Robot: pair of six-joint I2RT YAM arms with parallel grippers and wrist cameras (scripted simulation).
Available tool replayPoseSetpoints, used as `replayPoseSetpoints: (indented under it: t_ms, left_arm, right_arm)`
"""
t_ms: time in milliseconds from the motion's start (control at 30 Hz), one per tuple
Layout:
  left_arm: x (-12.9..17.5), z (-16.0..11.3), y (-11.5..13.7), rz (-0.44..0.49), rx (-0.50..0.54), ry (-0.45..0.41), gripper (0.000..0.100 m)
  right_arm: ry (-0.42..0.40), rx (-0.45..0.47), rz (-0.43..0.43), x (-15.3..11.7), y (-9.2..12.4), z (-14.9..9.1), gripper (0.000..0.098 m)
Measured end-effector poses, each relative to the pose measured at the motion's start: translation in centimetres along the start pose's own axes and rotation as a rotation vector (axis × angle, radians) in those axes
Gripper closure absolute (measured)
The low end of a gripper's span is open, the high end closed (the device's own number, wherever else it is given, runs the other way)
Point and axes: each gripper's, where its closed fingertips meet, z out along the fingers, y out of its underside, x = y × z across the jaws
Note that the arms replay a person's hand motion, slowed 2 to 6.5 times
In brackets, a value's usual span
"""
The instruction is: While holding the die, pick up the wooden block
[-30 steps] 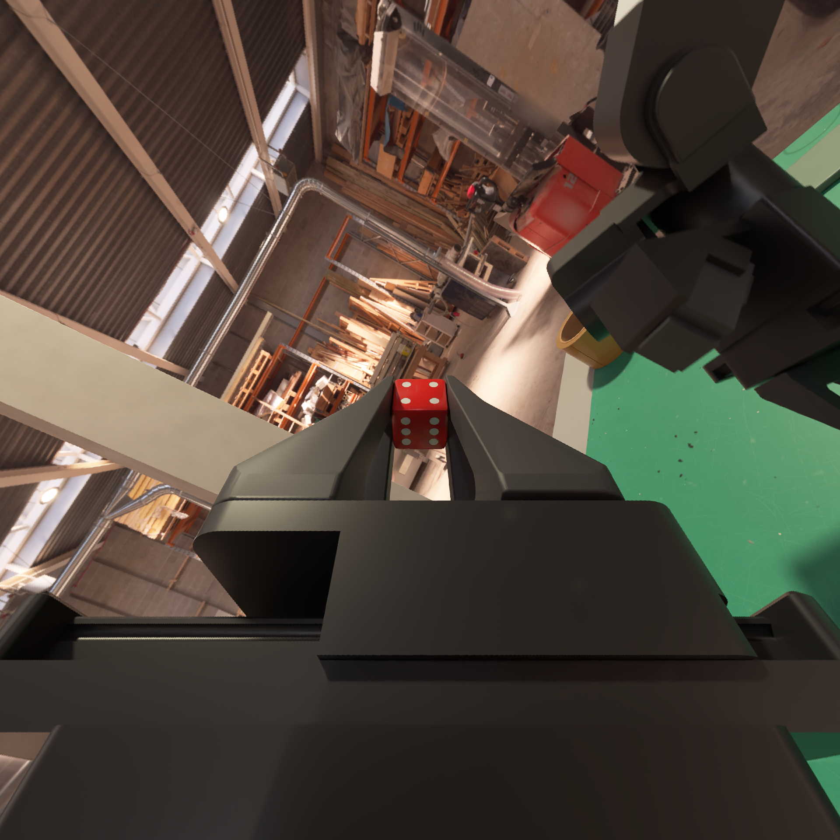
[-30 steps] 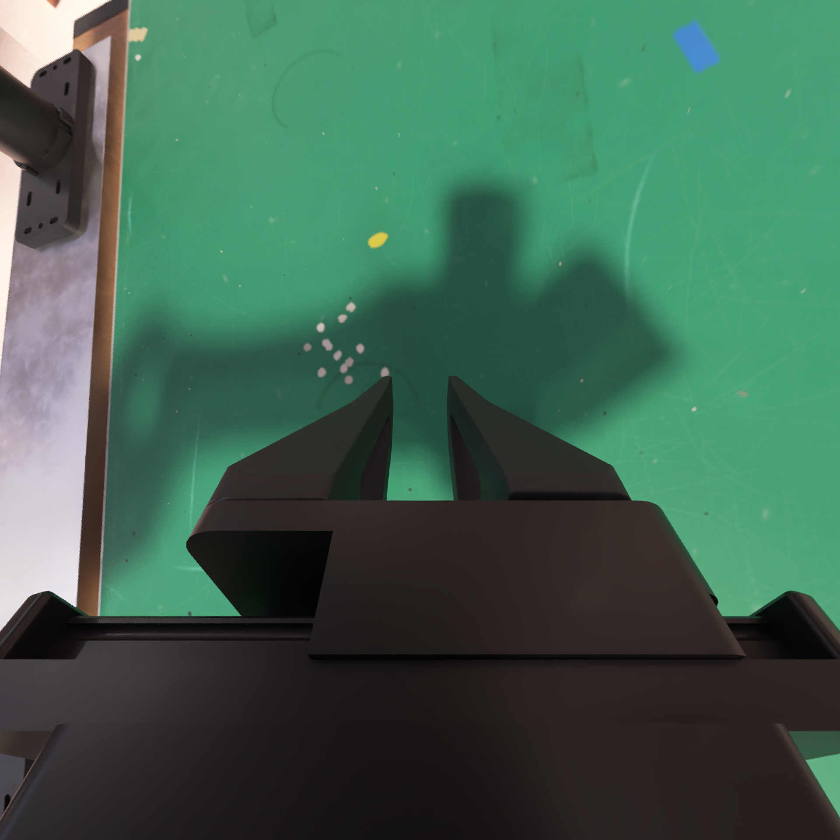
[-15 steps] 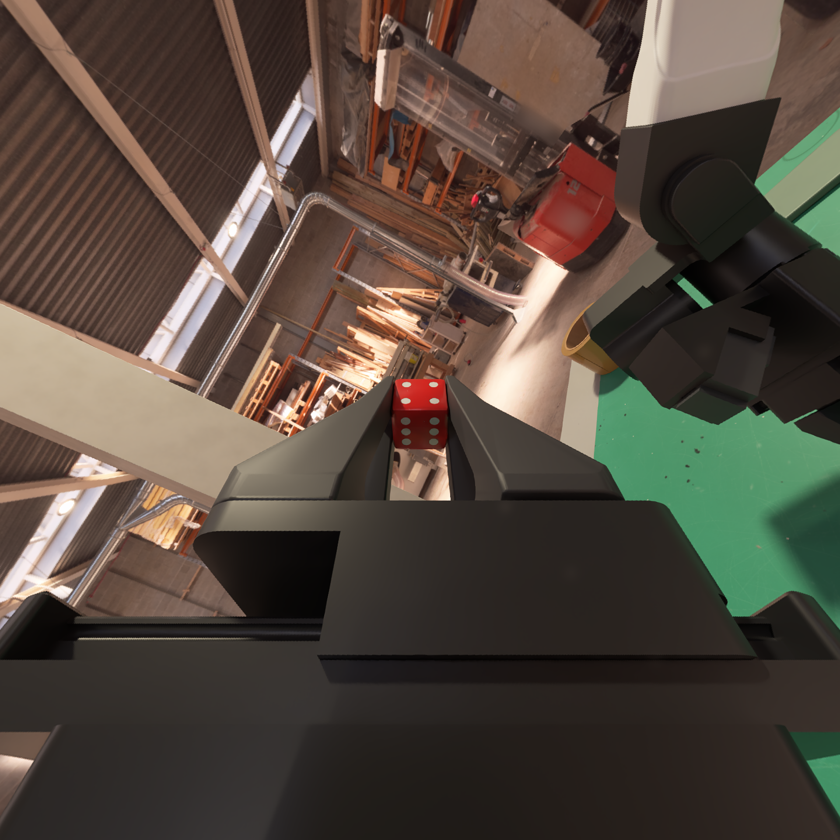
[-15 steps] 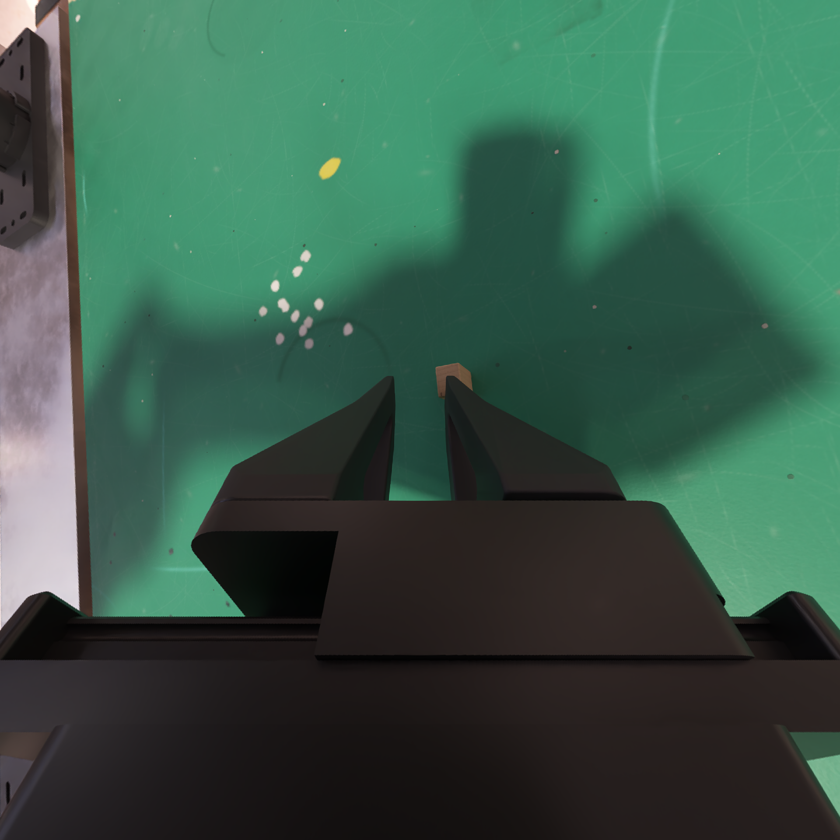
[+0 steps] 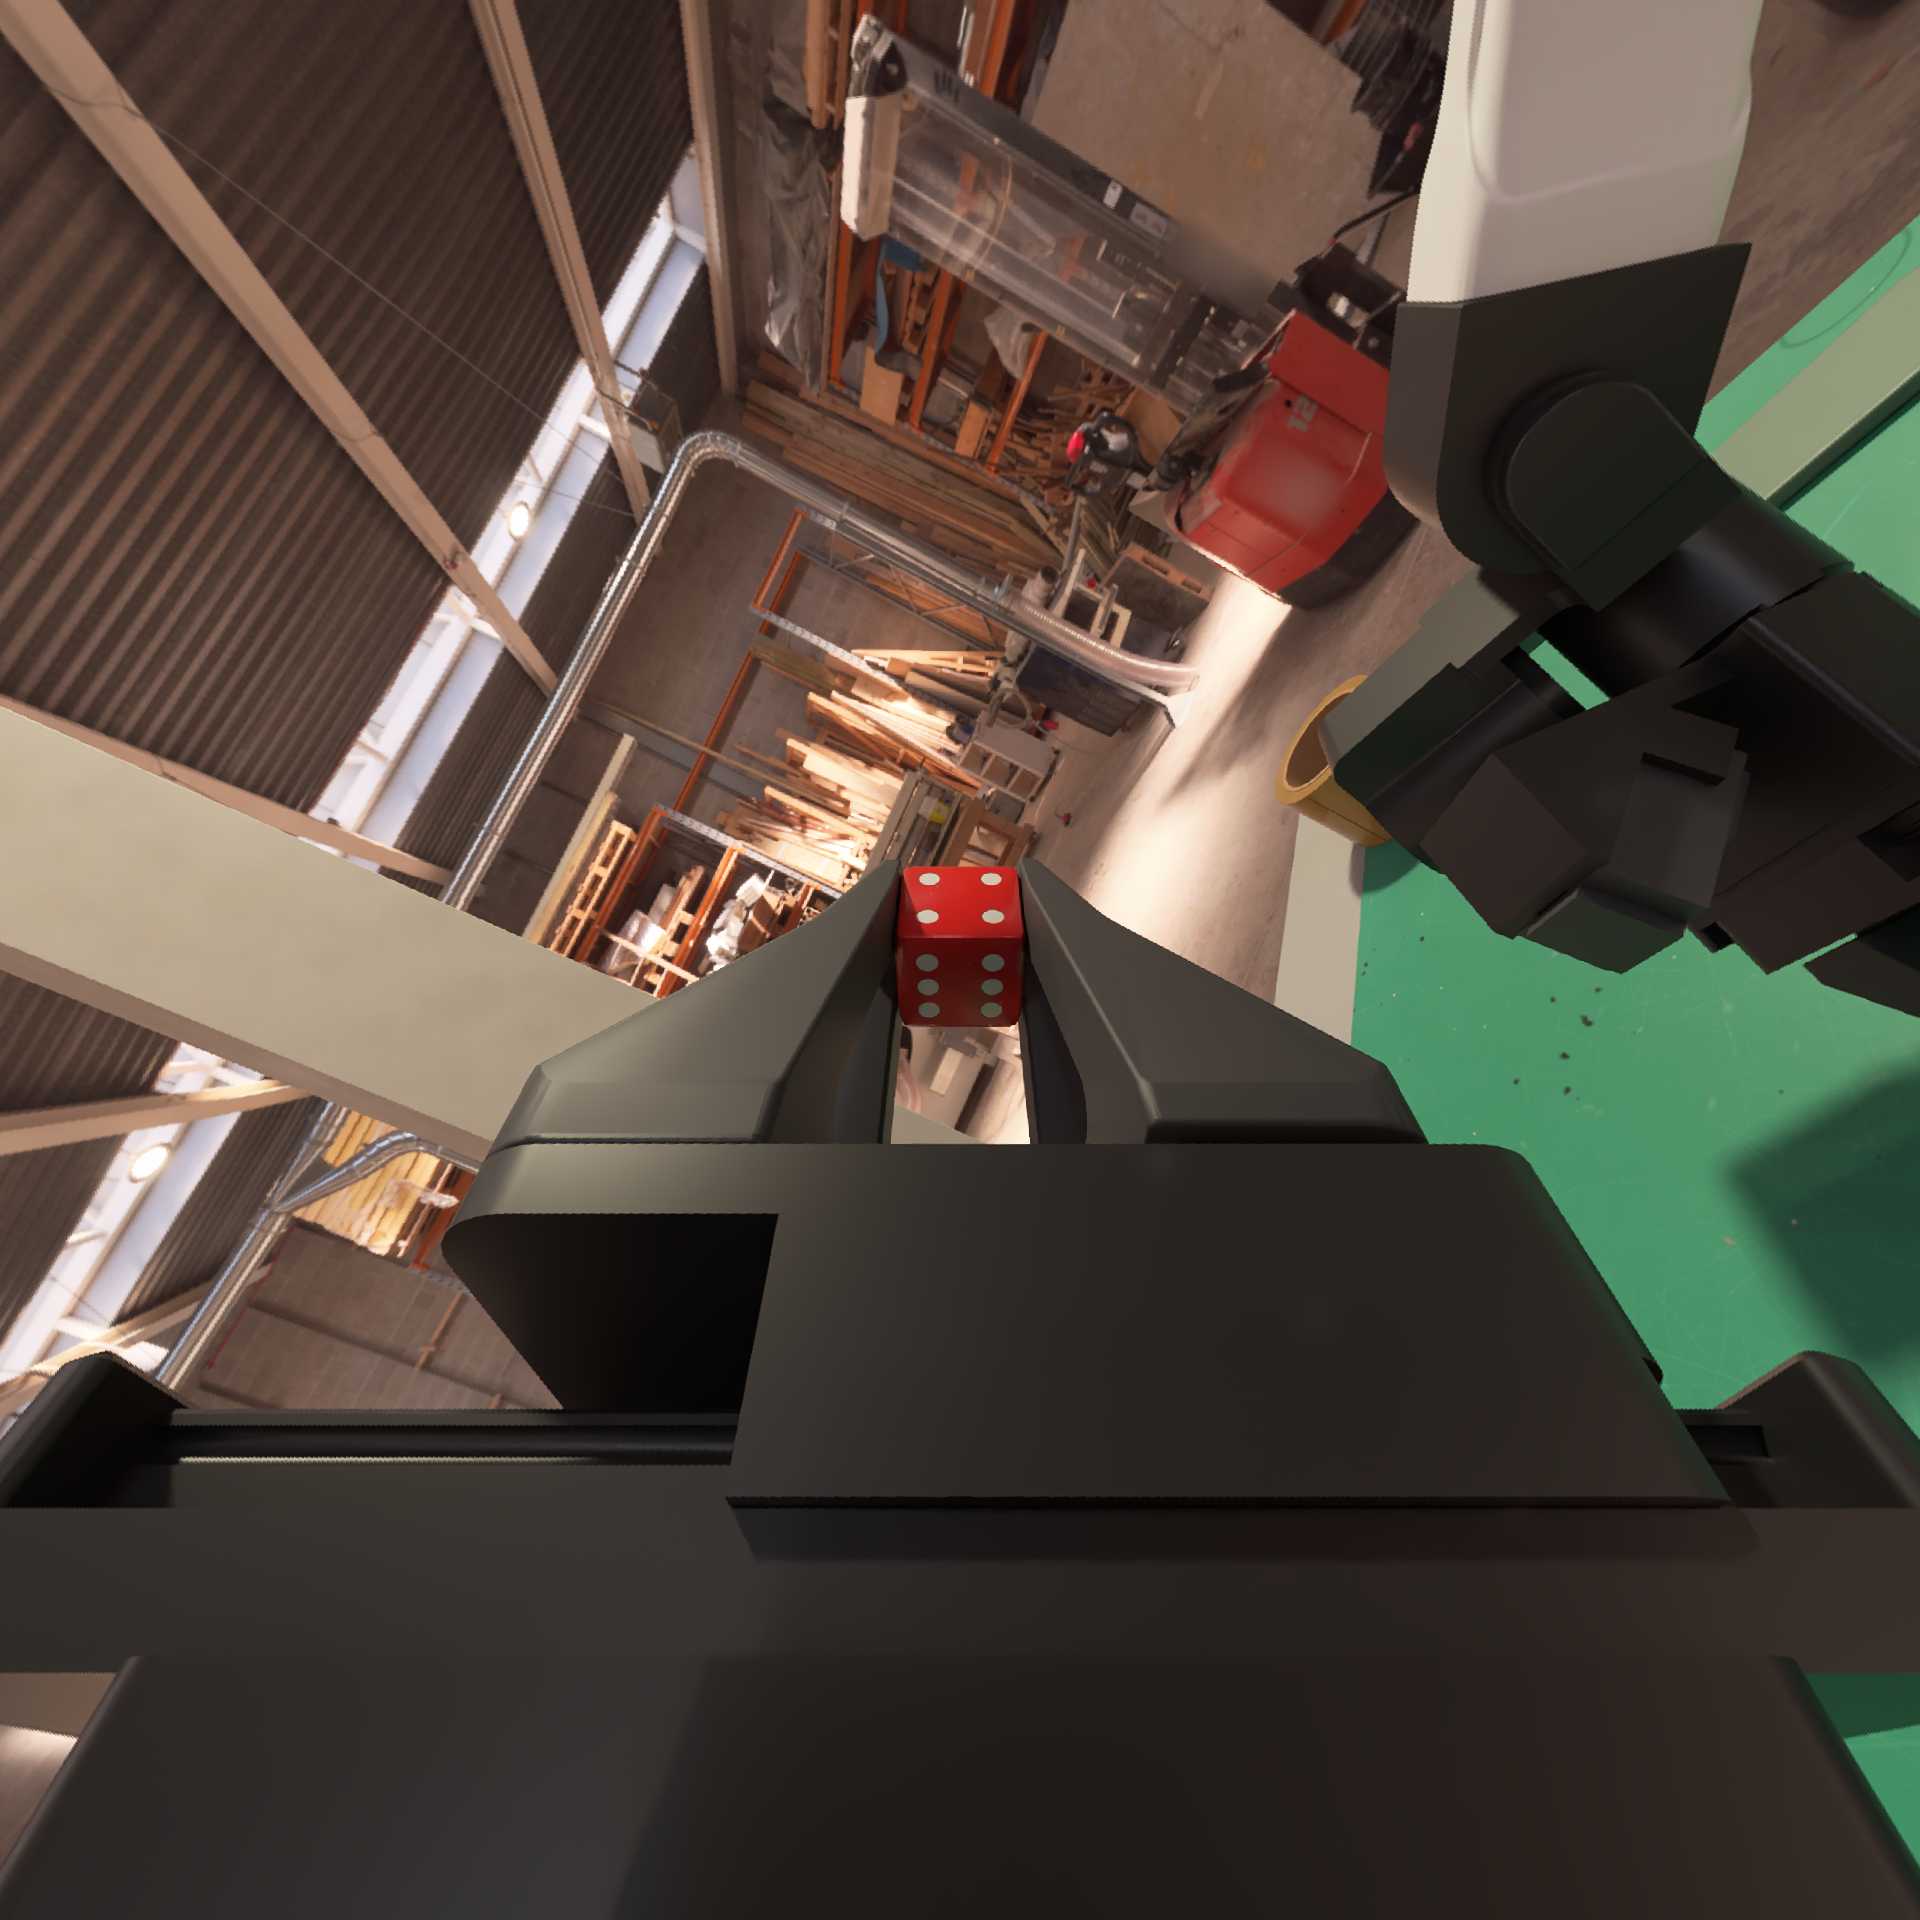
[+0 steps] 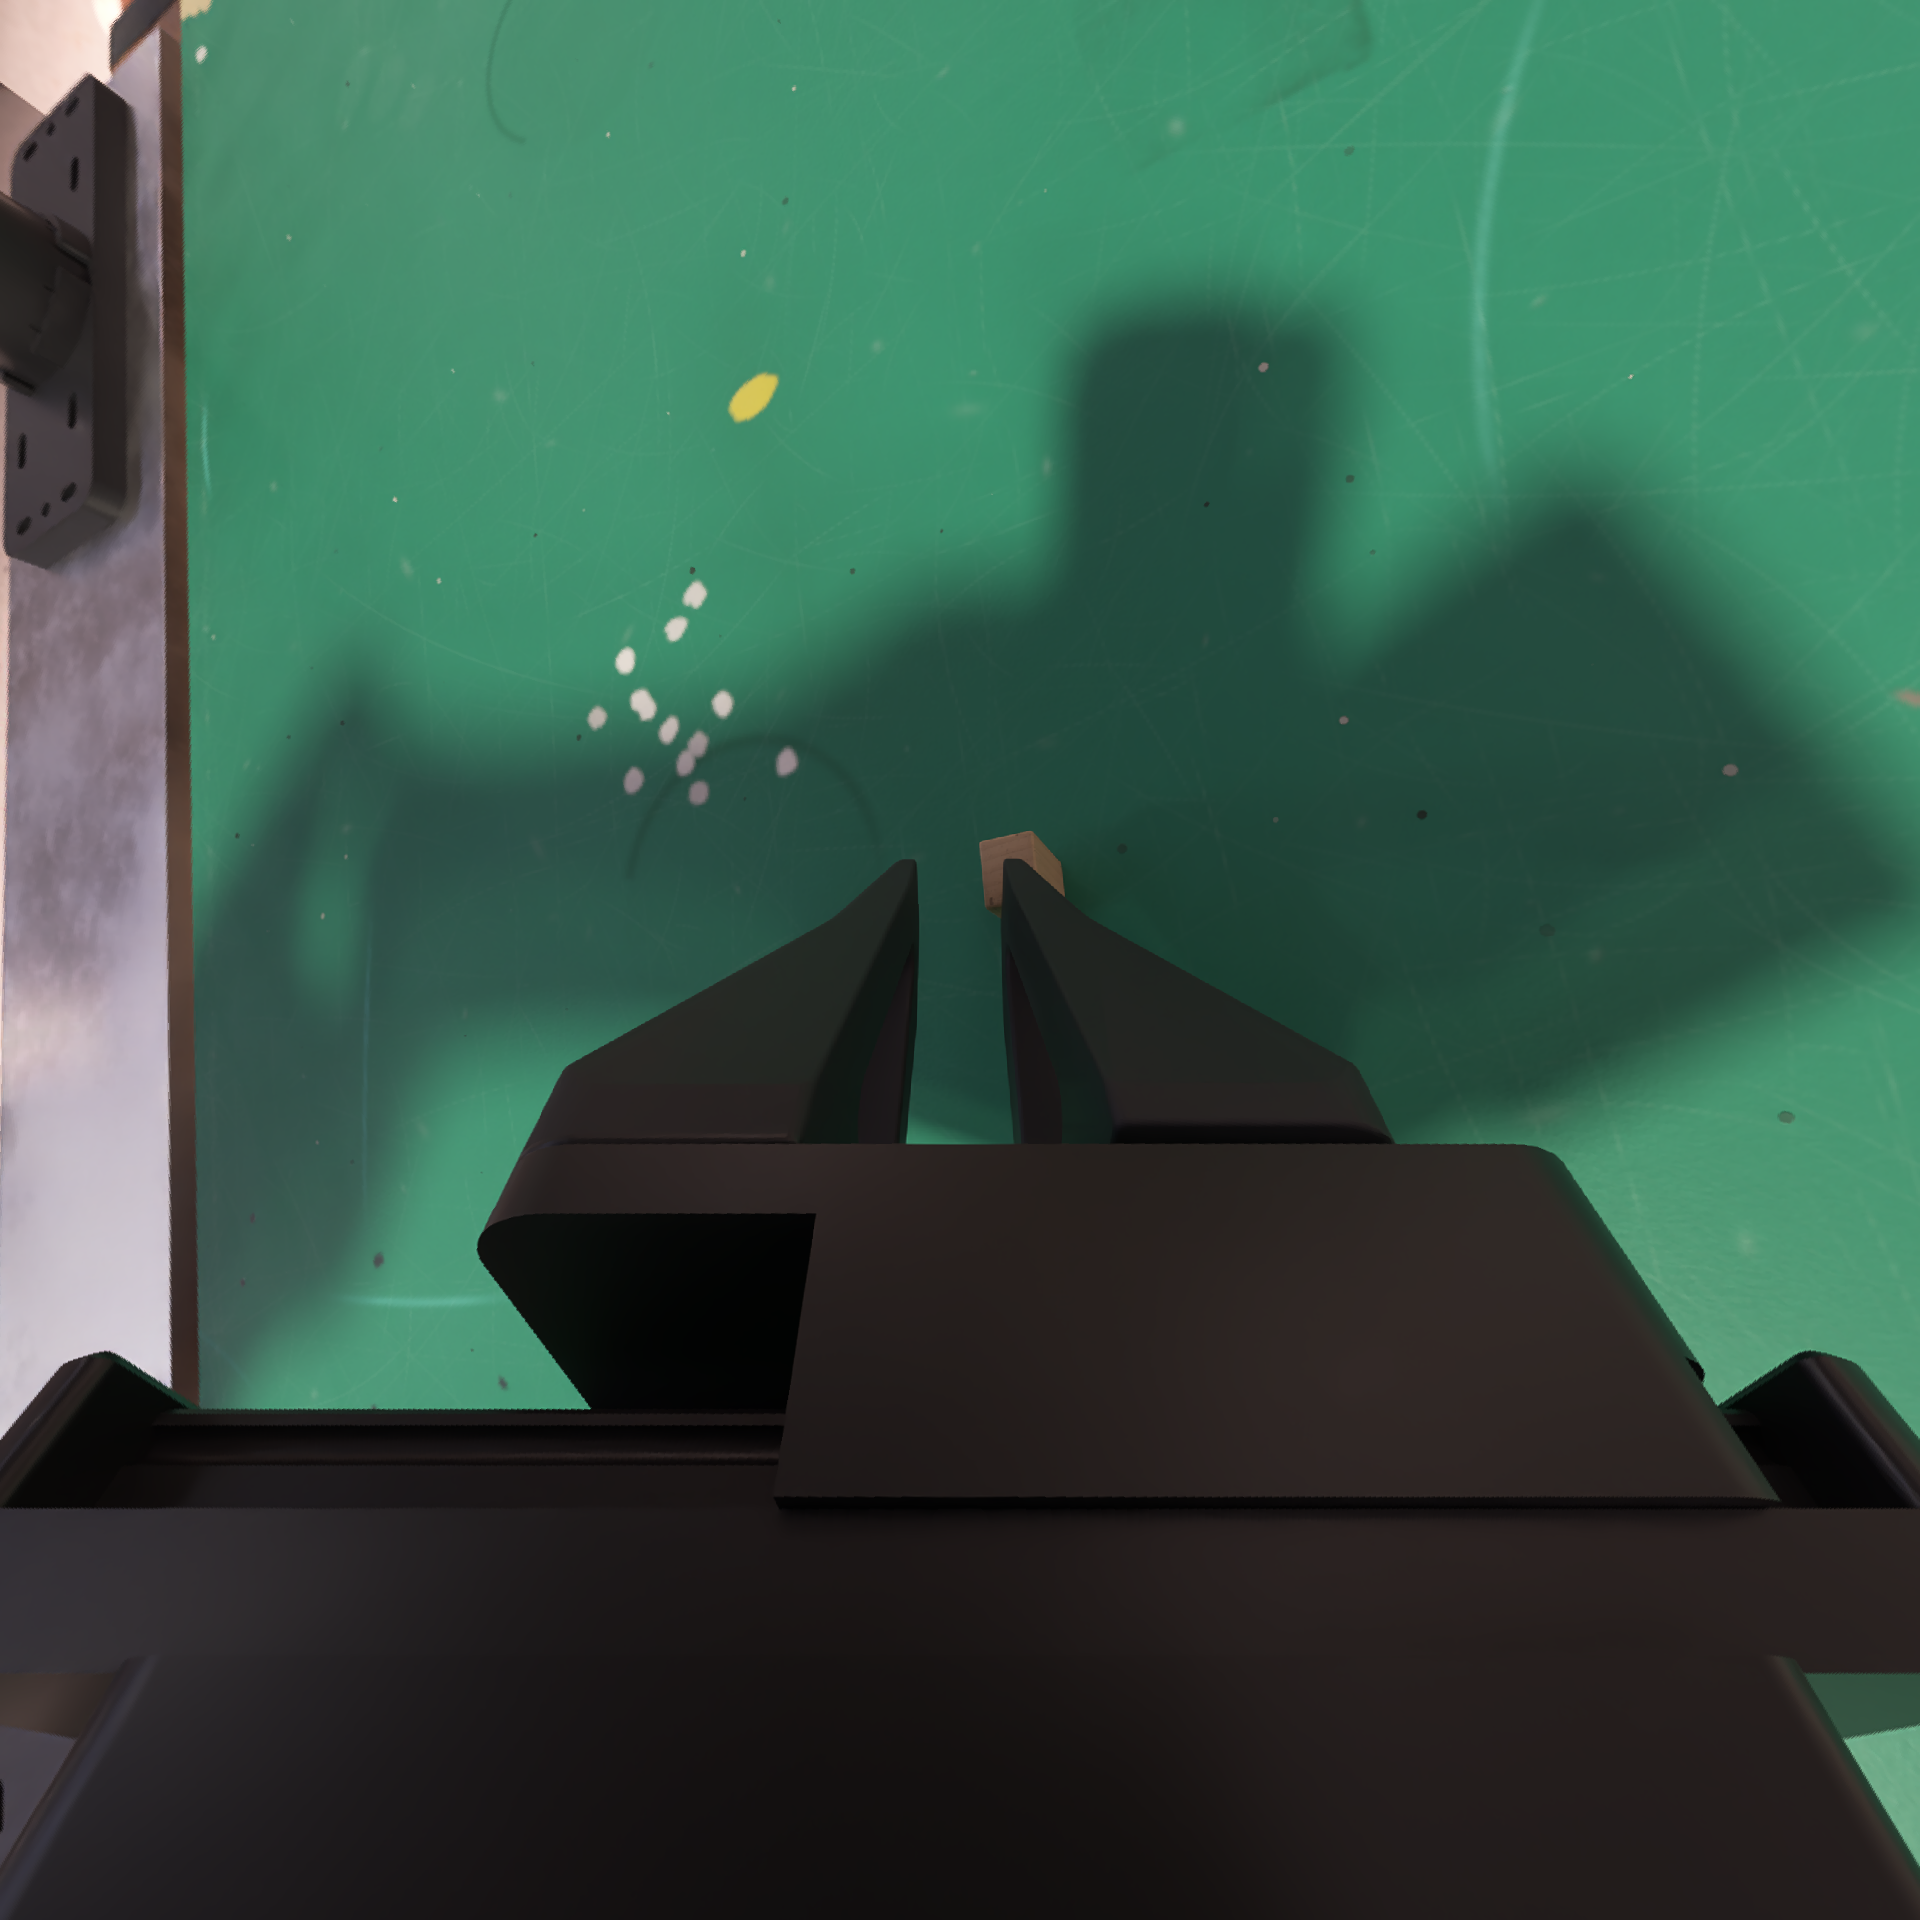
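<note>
My left gripper (image 5: 961, 883) is shut on the red die (image 5: 961, 951) with white pips and holds it in the air, facing the hall. My right gripper (image 6: 959, 878) is empty, with its jaws a narrow gap apart, and hangs high over the green mat (image 6: 1247, 208). The small wooden block (image 6: 1013, 854) lies on the mat in the arm's shadow. It shows just past my right fingertip (image 6: 1023, 925), which covers its lower part. The right arm also shows in the left wrist view (image 5: 1662, 831), at the right.
A black arm mount (image 6: 62, 312) sits on the grey table strip left of the mat. A yellow spot (image 6: 753, 397) and several white spots (image 6: 675, 707) mark the mat. A yellow tape roll (image 5: 1309, 769) stands at the mat's edge.
The wooden block has come into the right wrist view and now sits at my right fingertip. My right jaws have narrowed a little. The left gripper keeps the die, unmoved.
</note>
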Motion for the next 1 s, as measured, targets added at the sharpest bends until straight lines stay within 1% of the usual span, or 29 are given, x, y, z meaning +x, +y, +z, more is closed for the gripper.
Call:
replayPoseSetpoints:
  t_ms: [267,467,700,833,1000]
  left_arm:
    - [0.3,0.2,0.2,0.004,-0.015,0.009,0.082]
    - [0.4,0.4,0.2,0.007,-0.017,0.013,0.082]
    - [0.6,0.5,0.3,0.007,-0.020,0.019,0.082]
    - [0.6,0.5,0.3,0.008,-0.021,0.020,0.082]
    - [0.6,0.5,0.2,0.009,-0.021,0.021,0.082]
  right_arm:
    - [0.041,-0.052,-0.055,0.2,0.0,0.0,0.0807]
    - [0.063,-0.077,-0.095,0.3,-0.5,0.1,0.0802]
    - [0.065,-0.107,-0.125,0.4,-1.0,0.2,0.0802]
    - [0.064,-0.153,-0.132,0.8,-0.5,0.5,0.0802]
    - [0.030,-0.182,-0.118,0.8,0.1,1.1,0.0809]
